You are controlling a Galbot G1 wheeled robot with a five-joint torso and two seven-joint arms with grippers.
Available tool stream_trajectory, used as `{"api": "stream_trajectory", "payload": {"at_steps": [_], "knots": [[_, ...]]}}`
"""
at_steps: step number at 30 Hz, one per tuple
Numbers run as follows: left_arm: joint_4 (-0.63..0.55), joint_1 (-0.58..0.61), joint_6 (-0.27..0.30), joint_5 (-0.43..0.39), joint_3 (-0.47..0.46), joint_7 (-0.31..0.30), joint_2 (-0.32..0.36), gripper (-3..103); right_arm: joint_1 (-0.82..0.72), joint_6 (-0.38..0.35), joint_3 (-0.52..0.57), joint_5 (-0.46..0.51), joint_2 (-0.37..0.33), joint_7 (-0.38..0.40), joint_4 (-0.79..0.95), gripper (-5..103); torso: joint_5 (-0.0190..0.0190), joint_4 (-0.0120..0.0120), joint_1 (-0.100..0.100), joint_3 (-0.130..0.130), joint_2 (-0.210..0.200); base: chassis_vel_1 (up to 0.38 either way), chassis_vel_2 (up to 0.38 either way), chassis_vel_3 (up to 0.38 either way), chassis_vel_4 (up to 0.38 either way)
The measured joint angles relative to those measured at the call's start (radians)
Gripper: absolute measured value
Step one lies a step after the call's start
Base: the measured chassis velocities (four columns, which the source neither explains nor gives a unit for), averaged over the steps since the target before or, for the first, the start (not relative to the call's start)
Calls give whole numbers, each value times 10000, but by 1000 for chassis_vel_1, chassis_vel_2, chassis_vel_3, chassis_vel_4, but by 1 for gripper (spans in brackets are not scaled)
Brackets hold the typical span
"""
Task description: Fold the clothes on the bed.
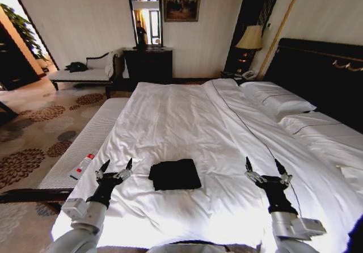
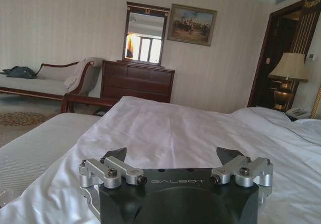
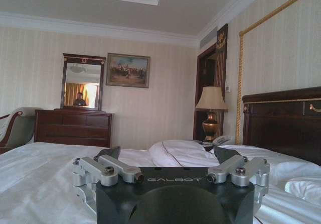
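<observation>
Left gripper (image 1: pixel 115 167) sits lower left of frame, forearm angled up from the bottom edge, fingers spread wide and empty above the white bed (image 1: pixel 170 117). Right gripper (image 1: pixel 265 167) mirrors it at lower right, likewise spread and empty. Black T-shirt (image 1: pixel 174 175) lies between them at lower centre, apparently already folded into a compact rectangle.

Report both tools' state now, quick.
Left tool: open, holding nothing, over the bed left of the folded black T-shirt.
Right tool: open, holding nothing, right of the T-shirt.
</observation>
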Motion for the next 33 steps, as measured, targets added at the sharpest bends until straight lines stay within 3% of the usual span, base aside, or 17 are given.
{"api": "stream_trajectory", "payload": {"at_steps": [33], "knots": [[44,-26,24,-16,-20,-10,-6,100,74,-19,-56,61,-36,26,-71,100,1,-1,0,0,-1,0,0,0,0]]}}
